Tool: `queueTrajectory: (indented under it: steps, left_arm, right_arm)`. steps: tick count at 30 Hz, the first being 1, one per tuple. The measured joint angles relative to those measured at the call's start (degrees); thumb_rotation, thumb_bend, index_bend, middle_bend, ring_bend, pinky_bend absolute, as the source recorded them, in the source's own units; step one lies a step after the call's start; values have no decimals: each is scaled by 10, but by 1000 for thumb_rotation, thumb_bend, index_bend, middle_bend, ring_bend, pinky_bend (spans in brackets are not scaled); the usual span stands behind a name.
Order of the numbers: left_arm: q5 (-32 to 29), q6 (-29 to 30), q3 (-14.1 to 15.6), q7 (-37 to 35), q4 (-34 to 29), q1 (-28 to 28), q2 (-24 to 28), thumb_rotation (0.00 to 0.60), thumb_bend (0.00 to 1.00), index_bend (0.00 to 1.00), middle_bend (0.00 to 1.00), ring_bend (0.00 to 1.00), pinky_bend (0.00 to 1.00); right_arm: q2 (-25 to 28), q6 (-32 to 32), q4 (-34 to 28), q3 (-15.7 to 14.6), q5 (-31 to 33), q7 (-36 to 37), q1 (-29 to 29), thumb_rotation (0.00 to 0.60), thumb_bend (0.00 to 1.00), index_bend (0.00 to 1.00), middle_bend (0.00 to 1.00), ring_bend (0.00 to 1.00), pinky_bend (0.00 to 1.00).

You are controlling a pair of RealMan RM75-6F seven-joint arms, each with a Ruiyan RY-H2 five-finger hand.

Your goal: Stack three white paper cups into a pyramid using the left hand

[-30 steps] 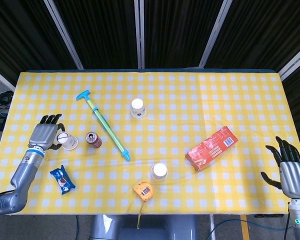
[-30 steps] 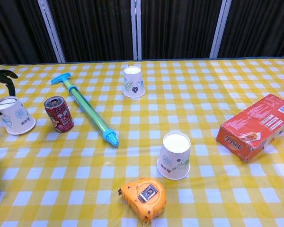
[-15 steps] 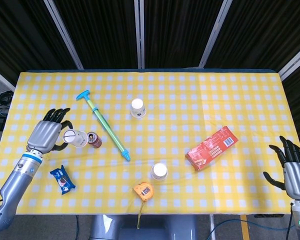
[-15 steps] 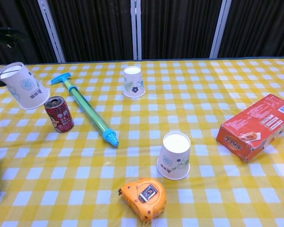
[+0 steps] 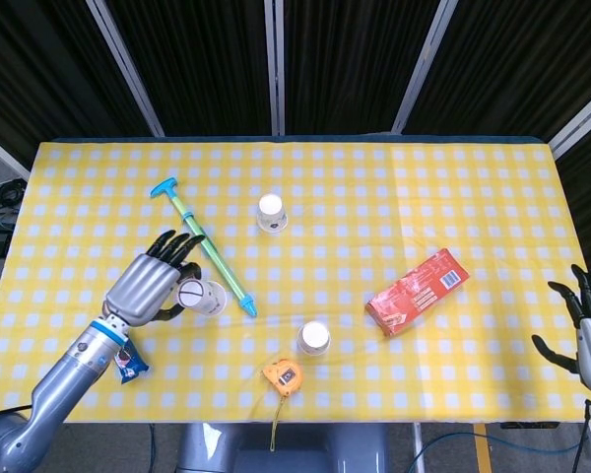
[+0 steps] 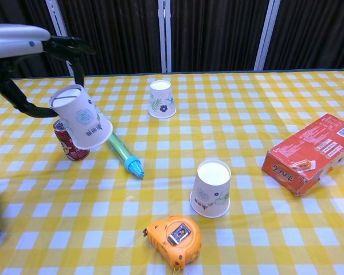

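My left hand (image 5: 154, 284) (image 6: 43, 54) holds a white paper cup (image 5: 202, 297) (image 6: 81, 116) tilted in the air above the table, over the red can (image 6: 69, 149) and the green pump's near end. A second white cup (image 5: 271, 213) (image 6: 162, 99) stands upside down at the table's middle back. A third cup (image 5: 313, 338) (image 6: 211, 188) stands upside down near the front, beside the orange tape measure (image 5: 283, 376) (image 6: 173, 234). My right hand (image 5: 590, 335) hangs open at the far right edge, away from all cups.
A green and blue pump (image 5: 205, 248) (image 6: 106, 135) lies diagonally left of centre. A red box (image 5: 417, 291) (image 6: 309, 153) lies at the right. A blue snack packet (image 5: 130, 362) sits near the front left edge under my left arm.
My left hand has carried its cup up and to the right, from beside the red can to above it. My right hand has drifted a little further right.
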Motion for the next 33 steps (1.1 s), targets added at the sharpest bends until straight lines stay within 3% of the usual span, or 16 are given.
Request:
queueTrajectory:
  steps: [14,23,33]
  left_arm:
    - [-97,-18,7,152,44,-97,-174,600,337,441,0,0,0]
    - [-153,-19,13,200,75,-141,-230,600,336,436,0,0,0]
    - [-175,-21,17,201,117,-169,-275,600,336,432,0,0,0]
  right_arm:
    - [6,-10,10,7,15,26,-1,600,94,238,0,0,122]
    - [9,-14,16,12,25,40,-2,600,94,238,0,0,121]
    - [10,-17,21,15,32,47,-3,600,93,238,0,0,122]
